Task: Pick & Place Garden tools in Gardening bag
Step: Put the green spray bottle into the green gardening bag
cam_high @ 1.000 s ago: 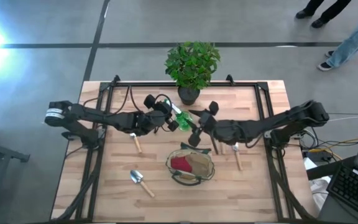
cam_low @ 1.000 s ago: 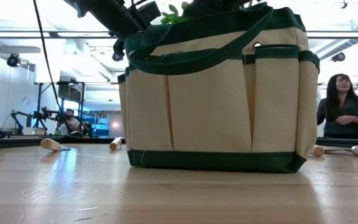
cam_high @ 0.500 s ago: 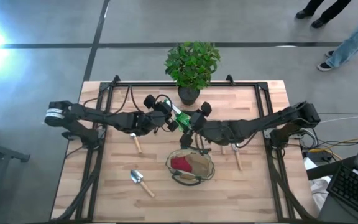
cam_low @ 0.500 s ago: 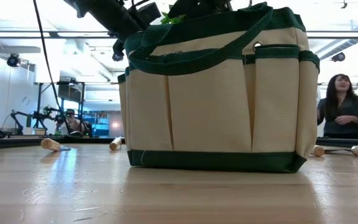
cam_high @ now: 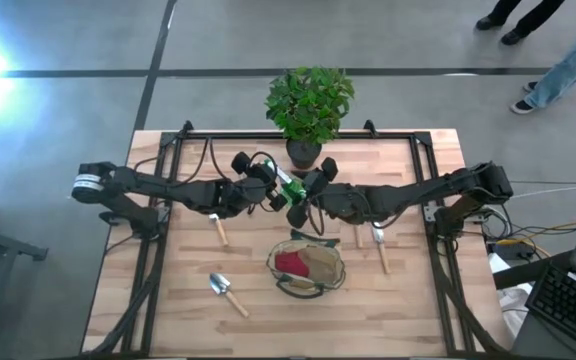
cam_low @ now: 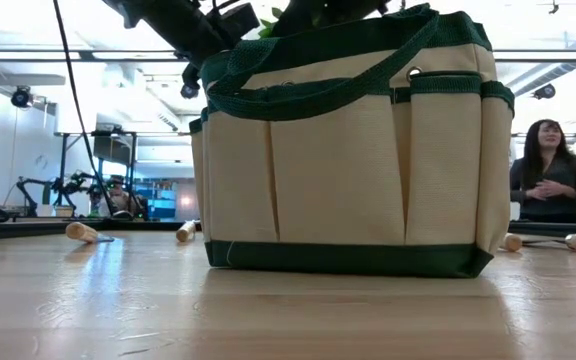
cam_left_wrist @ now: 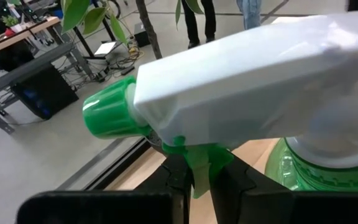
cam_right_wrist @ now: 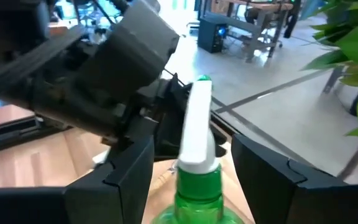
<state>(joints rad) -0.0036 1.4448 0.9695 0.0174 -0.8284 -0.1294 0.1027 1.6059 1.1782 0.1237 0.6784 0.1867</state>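
Note:
My left gripper (cam_high: 276,196) is shut on the green spray bottle (cam_high: 287,187) with a white spray head (cam_left_wrist: 253,81), above the table's middle, just near of the potted plant. My right gripper (cam_right_wrist: 194,177) is open. Its fingers stand on either side of the bottle's green neck (cam_right_wrist: 197,186), with a gap on each side. The olive-tan gardening bag (cam_high: 308,266) stands on its base near the table's front, with a red scoop piece (cam_high: 290,262) inside. It fills the low view (cam_low: 348,150). My left gripper pinches the bottle's green trigger (cam_left_wrist: 199,169), under the white spray head, between its two fingers (cam_left_wrist: 178,182). The green nozzle (cam_left_wrist: 107,115) points away past the fingers. The bottle is lifted clear of the table, above the height of the bag's rim.
A silver trowel (cam_high: 227,292) lies at the front left. Wooden-handled tools lie at the left (cam_high: 220,231) and the right (cam_high: 380,250) of the bag. The potted plant (cam_high: 308,105) stands at the far edge. A person (cam_low: 548,180) is beyond the table.
My right gripper has gone toward the table's left, up to the spray bottle, and its open fingers now stand around the bottle's neck. My left gripper and the bottle have kept still.

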